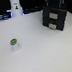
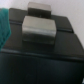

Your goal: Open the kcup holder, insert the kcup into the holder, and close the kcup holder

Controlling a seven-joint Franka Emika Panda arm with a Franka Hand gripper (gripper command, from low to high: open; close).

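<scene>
The kcup holder (image 1: 54, 17) is a black box with two grey front handles, standing at the back on the exterior view's right. No pod slots show. The wrist view is filled by the holder's black body (image 2: 45, 60) and its grey handles (image 2: 40, 29), seen close up and blurred. The kcup (image 1: 13, 43), a small white pod with a green top, stands upright on the white table, far toward the exterior view's left and apart from the holder. My gripper (image 1: 53, 1) is a dark shape directly above the holder. Its fingers are too blurred to read.
A white upright object (image 1: 15, 7) stands at the back, on the exterior view's left. Dark blue clutter (image 1: 1, 17) lines the table's back edge (image 1: 31, 15). A teal patch (image 2: 5, 30) shows beside the holder in the wrist view.
</scene>
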